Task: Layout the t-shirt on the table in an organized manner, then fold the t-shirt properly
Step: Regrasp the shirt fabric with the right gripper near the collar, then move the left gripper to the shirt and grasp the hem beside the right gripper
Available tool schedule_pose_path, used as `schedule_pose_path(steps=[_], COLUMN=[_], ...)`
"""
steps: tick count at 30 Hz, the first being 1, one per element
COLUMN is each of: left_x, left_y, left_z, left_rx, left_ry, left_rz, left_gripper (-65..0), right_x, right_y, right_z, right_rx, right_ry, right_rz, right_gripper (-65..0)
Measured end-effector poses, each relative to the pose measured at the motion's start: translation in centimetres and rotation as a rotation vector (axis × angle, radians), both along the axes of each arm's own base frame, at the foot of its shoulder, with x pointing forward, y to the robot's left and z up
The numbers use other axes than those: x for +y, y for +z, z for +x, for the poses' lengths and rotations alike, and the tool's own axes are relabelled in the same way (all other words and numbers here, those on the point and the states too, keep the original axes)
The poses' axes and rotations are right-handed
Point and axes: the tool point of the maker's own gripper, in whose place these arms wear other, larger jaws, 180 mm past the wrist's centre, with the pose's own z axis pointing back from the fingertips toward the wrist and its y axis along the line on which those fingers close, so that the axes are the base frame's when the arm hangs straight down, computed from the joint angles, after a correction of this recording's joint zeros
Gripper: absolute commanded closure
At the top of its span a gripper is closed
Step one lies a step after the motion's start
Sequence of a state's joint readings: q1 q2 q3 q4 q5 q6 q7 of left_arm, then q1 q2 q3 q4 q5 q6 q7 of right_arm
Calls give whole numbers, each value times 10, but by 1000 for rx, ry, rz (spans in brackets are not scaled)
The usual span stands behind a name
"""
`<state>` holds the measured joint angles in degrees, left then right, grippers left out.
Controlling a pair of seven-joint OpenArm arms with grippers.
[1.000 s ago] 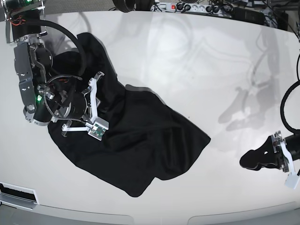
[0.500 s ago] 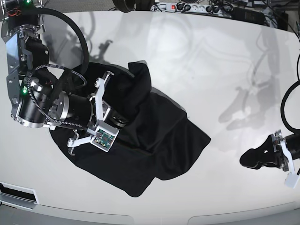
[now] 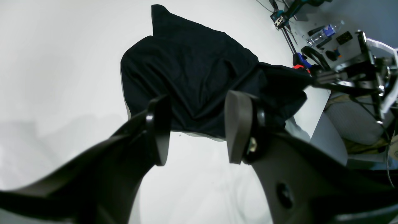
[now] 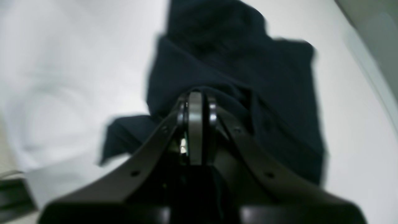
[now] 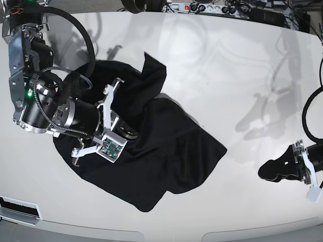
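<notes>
The black t-shirt [image 5: 166, 156] lies crumpled on the left half of the white table [image 5: 227, 75]. Its upper part is pulled into a raised fold [image 5: 151, 68]. My right gripper [image 5: 130, 133] is over the shirt's middle, shut on the t-shirt. In the right wrist view its pads [image 4: 195, 124] are pressed together, and the blurred t-shirt [image 4: 248, 77] hangs from them. My left gripper [image 5: 263, 173] hovers high at the right, well away from the shirt, open with nothing between its fingers [image 3: 238, 124]. From there the t-shirt [image 3: 192, 68] lies ahead of it.
A power strip and cables [image 5: 202, 7] line the table's back edge. A water bottle [image 3: 323, 32] and tools lie beyond the table in the left wrist view. The rounded front edge [image 5: 171, 234] runs close below the shirt.
My right gripper moved rightward over the shirt, dragging its upper-left part toward the centre, so a fold now stands up there. The left arm has not moved.
</notes>
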<state>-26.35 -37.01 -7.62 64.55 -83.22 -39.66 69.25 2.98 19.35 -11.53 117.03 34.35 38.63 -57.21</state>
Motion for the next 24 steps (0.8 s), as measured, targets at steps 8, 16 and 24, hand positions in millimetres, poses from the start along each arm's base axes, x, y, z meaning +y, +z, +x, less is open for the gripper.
schedule_pose_path(steps=[8, 16, 24], left_x=[-9, -79, -139], left_y=[-12, -17, -31], left_z=[-7, -28, -56], left_rx=[38, 21, 40], left_ry=[-32, -247, -428], left_rz=[5, 36, 32], left_gripper=[-289, -290, -303], right_x=[53, 73, 72], right_y=[34, 1, -34], right_z=[-23, 7, 26], right_rx=[61, 117, 211], right_ry=[130, 20, -23], right_rz=[294, 259, 196], right_gripper=[0, 0, 0])
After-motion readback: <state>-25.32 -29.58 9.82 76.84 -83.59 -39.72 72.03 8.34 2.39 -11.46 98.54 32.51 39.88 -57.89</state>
